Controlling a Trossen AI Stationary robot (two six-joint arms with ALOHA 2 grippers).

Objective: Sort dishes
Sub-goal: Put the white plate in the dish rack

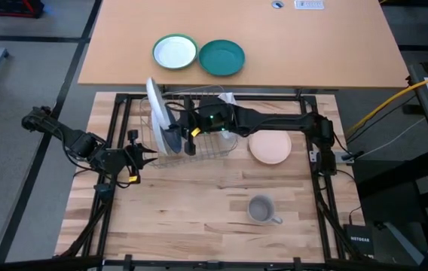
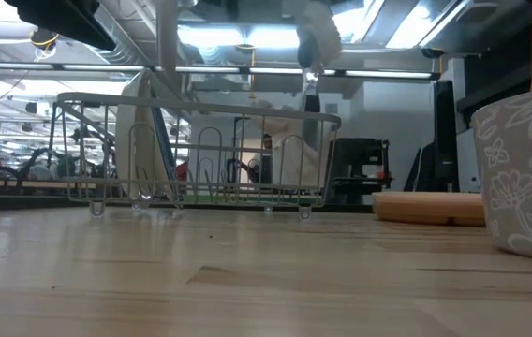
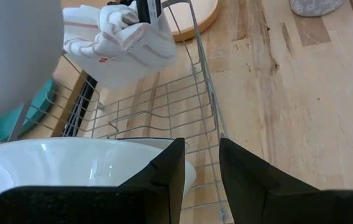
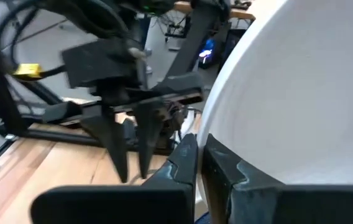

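My right gripper reaches in from the table's right, over the wire dish rack, and is shut on a white plate that stands on edge. A dark blue plate stands in the rack beside it. My left gripper waits open at the rack's left end with nothing between its fingers; a white plate shows close beside them. A tan plate lies flat to the right of the rack. The grey mug stands upright near the table's front. My right gripper pinches the white plate's rim between its two fingers. The fingers come nearly level from the table's right side. The plate stands upright on edge over the rack's left end; its lower edge is hidden, so whether it rests in the rack cannot be told.
A white cloth lies in the rack near its far side. A green-rimmed white plate and a teal plate sit on the tan table beyond. Bare wood lies in front of the rack.
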